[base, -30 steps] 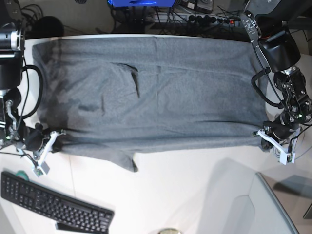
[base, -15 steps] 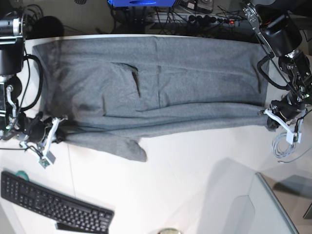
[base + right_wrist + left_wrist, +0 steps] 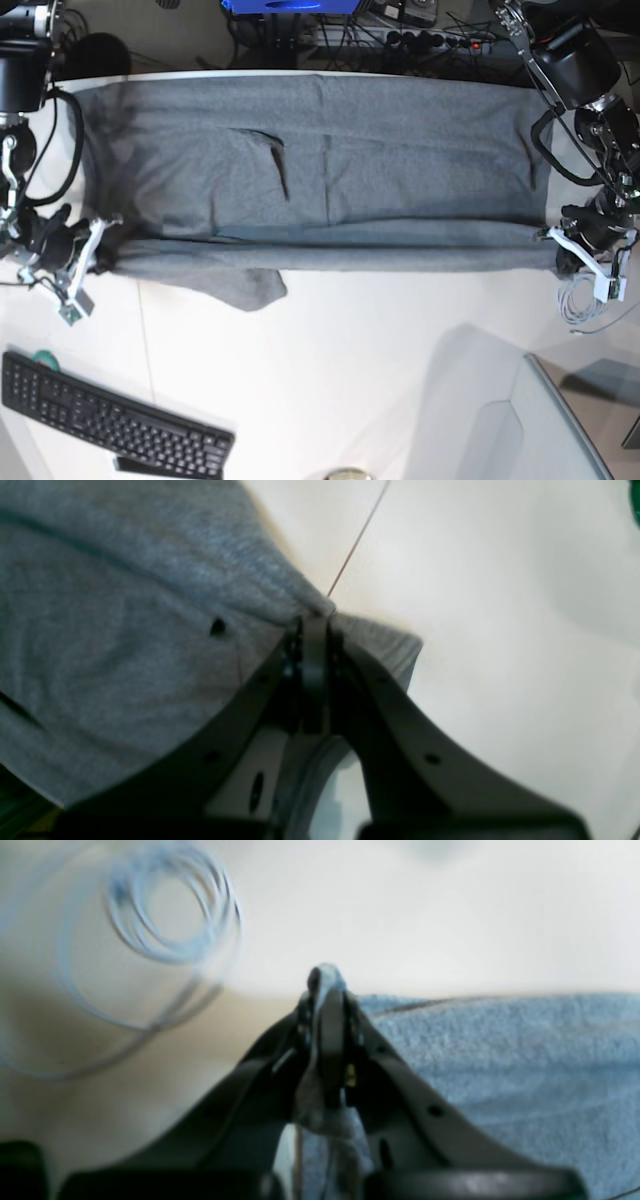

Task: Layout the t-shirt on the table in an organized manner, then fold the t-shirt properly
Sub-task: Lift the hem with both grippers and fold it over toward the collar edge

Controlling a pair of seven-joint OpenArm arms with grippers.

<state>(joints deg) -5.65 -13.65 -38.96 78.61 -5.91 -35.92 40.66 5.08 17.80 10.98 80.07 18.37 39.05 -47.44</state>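
Left wrist view: left hand pinched tight on a fold of the t-shirt, cloth bunched between the fingers. Shirt fills the lower right of the frame, lying on the white counter. Coil of pale cable upper left, blurry.

Right wrist view: right hand clamped on the t-shirt edge at frame centre. Grey cloth covers the left half; a small flap sticks out just right of the fingers. Counter bare on the right, thin dark seam line running up from the fingertips.

Base view: t-shirt spread wide across the upper half of the counter, lower edge folded up into a straight band between the two hands. Right hand grips the left end, left hand the right end. One sleeve hangs out below the band, left of centre. Black keyboard lower left, cable coil by the left hand.
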